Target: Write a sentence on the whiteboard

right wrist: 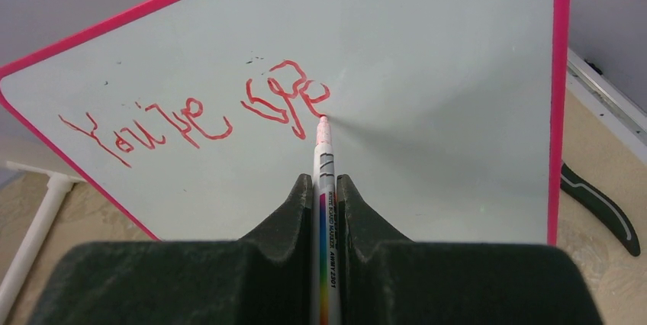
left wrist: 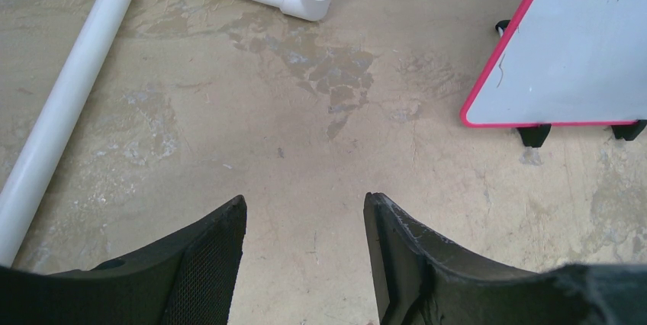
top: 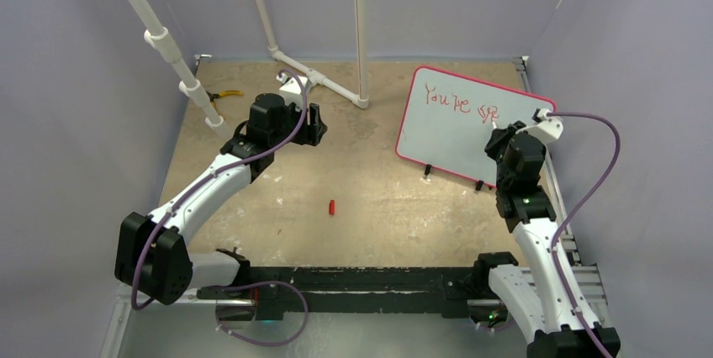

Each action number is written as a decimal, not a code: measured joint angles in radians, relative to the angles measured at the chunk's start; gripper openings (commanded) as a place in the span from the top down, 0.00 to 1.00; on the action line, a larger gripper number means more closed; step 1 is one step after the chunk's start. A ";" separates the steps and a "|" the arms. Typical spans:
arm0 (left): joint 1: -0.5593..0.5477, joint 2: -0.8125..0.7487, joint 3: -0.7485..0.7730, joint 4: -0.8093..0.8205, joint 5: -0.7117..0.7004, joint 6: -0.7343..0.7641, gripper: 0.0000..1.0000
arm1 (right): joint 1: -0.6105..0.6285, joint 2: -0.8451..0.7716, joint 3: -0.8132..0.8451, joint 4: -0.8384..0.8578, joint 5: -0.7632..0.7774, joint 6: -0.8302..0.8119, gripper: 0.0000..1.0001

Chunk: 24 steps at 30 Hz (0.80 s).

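Observation:
The whiteboard (top: 446, 146) (right wrist: 458, 73) stands tilted on small black feet at the back right; its lower left corner (left wrist: 572, 50) shows in the left wrist view. The sentence (top: 461, 104) (right wrist: 200, 123) reads roughly "You're spe" in red on one line. My right gripper (top: 504, 135) (right wrist: 326, 180) is shut on a white marker (right wrist: 326, 210) with a rainbow stripe. The marker's tip (right wrist: 322, 123) touches the board just below the last letter. My left gripper (top: 315, 127) (left wrist: 305, 207) hangs open over the bare table, left of the board, with nothing between its fingers.
A small red cap (top: 331, 207) lies on the table in the middle. A white PVC pipe frame (top: 319, 81) (left wrist: 69, 96) stands at the back. Yellow-handled pliers (top: 223, 95) lie at the back left. A dark curved object (right wrist: 603, 207) lies behind the board's right edge.

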 measured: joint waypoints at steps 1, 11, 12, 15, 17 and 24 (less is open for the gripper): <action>0.000 0.000 0.000 0.000 0.000 0.000 0.43 | 0.000 0.000 0.000 -0.002 0.006 0.002 1.00; 0.000 0.000 0.000 0.000 0.000 -0.001 0.43 | 0.000 -0.060 -0.003 -0.016 0.042 0.006 1.00; 0.000 0.000 0.000 0.000 0.000 -0.001 0.43 | 0.000 -0.076 -0.003 -0.016 0.043 0.006 1.00; 0.000 0.000 -0.001 0.000 0.000 -0.001 0.43 | 0.000 -0.097 -0.003 -0.014 0.056 0.006 1.00; 0.000 0.000 -0.001 0.000 0.000 -0.001 0.43 | -0.001 -0.094 -0.003 -0.014 0.071 0.006 1.00; 0.000 0.000 -0.001 0.000 0.000 -0.001 0.43 | -0.001 -0.044 -0.002 -0.014 0.098 0.006 1.00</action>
